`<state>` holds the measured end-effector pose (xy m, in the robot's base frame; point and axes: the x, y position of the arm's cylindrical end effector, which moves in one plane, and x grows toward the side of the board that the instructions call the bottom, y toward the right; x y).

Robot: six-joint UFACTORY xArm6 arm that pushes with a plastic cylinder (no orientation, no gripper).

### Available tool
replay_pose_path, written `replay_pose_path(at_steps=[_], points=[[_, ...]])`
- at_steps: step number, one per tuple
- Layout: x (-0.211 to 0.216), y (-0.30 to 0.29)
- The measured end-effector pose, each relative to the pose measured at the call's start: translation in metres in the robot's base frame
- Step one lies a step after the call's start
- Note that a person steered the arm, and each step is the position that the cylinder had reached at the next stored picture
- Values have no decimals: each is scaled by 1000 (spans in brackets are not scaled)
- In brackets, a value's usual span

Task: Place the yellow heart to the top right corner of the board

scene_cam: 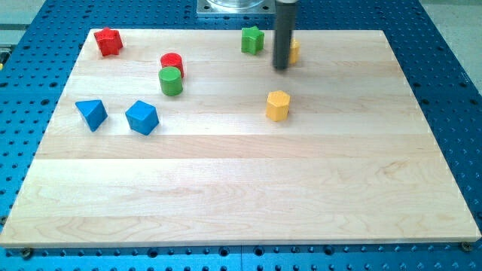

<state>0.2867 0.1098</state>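
Observation:
The yellow heart [294, 51] lies near the view's top, right of centre, mostly hidden behind my rod. My tip [281, 68] rests on the board touching or just left of the heart's lower left side. A yellow hexagonal block [277, 105] sits below the tip, a short way toward the view's bottom. The board's top right corner [380, 34] lies well to the right of the heart.
A green star-like block [252, 39] sits just left of the rod. A red cylinder [172, 62] and green cylinder [171, 80] touch at upper left. A red star-like block [108, 41] is at the top left. A blue triangle [92, 114] and blue block [141, 117] lie left.

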Motion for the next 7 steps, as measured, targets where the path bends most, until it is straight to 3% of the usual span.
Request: replay_pose_path(at_steps=[2,4,6,7], points=[[17,-102],[-12,-103],[-23,-14],[-18,-70]])
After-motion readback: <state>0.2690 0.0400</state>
